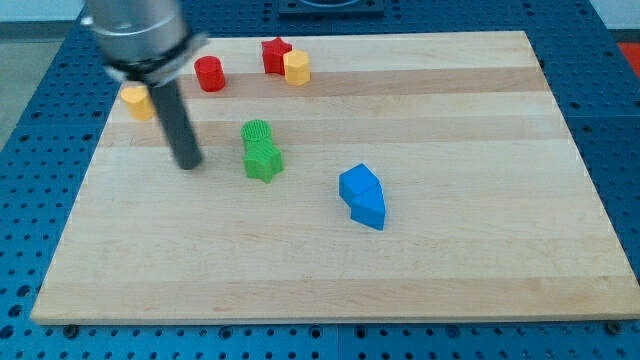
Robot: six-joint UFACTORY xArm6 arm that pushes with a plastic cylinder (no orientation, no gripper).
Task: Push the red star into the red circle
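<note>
The red star (275, 54) sits near the view's top, left of centre, touching a yellow block (297, 67) on its right. The red circle (209, 74) stands to the star's left, with a gap between them. My tip (188, 163) rests on the board below and left of the red circle, well apart from both red blocks. The dark rod rises from the tip towards the view's top left.
A yellow block (137, 102) lies at the left, partly behind the rod. A green circle (257, 133) and a green star (263, 161) touch right of my tip. Two blue blocks (361, 195) sit together near the middle. The wooden board (480, 250) has edges all round.
</note>
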